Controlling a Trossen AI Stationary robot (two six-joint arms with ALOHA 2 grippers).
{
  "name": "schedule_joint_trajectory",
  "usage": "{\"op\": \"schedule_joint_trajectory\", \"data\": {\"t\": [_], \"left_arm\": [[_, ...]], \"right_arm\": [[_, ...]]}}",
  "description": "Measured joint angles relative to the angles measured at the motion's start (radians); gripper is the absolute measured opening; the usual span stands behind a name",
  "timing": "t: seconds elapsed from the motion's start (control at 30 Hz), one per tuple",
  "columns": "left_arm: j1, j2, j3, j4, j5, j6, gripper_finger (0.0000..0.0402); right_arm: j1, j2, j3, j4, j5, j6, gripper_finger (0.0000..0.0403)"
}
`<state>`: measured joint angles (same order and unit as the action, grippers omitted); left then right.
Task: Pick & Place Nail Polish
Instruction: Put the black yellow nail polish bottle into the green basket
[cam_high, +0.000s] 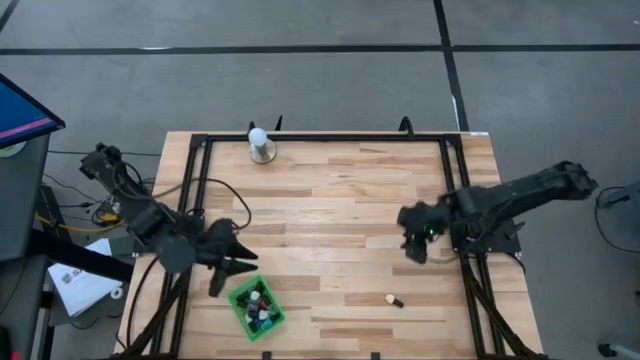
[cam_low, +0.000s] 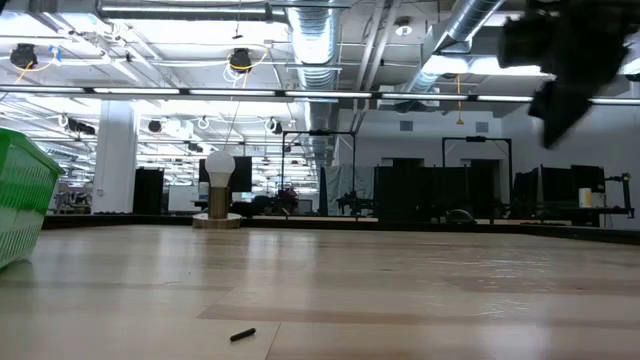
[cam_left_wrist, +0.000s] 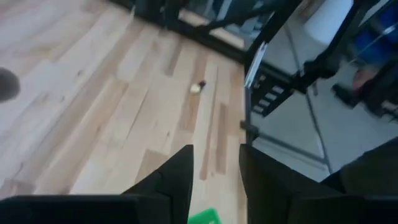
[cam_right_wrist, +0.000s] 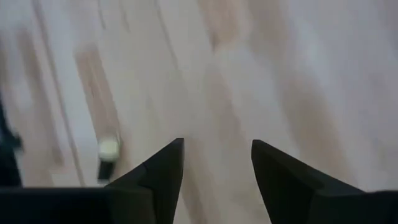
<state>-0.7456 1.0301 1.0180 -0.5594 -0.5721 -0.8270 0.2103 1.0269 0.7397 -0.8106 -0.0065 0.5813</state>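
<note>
Only the high view shows the whole wooden table (cam_high: 330, 200), with a green basket (cam_high: 240, 298) of nail polish bottles (cam_high: 258, 306) beside the left gripper (cam_high: 232, 262), whose fingers stand apart, empty. The right gripper (cam_high: 415, 245) hangs part open, empty. One cream, dark-capped bottle (cam_high: 394, 299) lies on the table's near part.

Green basket (cam_low: 20, 205) cut off by the low view's edge; its bottles (cam_high: 258, 305) too small to distinguish
</note>
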Motion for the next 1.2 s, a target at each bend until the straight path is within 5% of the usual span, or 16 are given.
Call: {"op": "schedule_joint_trajectory", "data": {"t": [0.4,0.6,0.9,1.2], "left_arm": [[-0.064,-0.289,0.0,-0.001,-0.151,0.278,0.0037],[-0.114,-0.357,-0.024,0.0,-0.293,0.428,0.0005],[-0.114,-0.477,-0.291,0.029,-0.311,0.162,0.0001],[-0.114,-0.491,-0.469,0.182,-0.311,0.115,0.0001]], "right_arm": [[0.437,0.272,0.03,0.081,0.003,0.386,0.0212],[0.533,0.421,0.117,0.093,0.015,0.443,0.0212],[0.548,0.695,0.263,0.093,0.016,0.306,0.0208],[0.537,0.775,0.298,0.095,0.06,0.304,0.0213]]}}
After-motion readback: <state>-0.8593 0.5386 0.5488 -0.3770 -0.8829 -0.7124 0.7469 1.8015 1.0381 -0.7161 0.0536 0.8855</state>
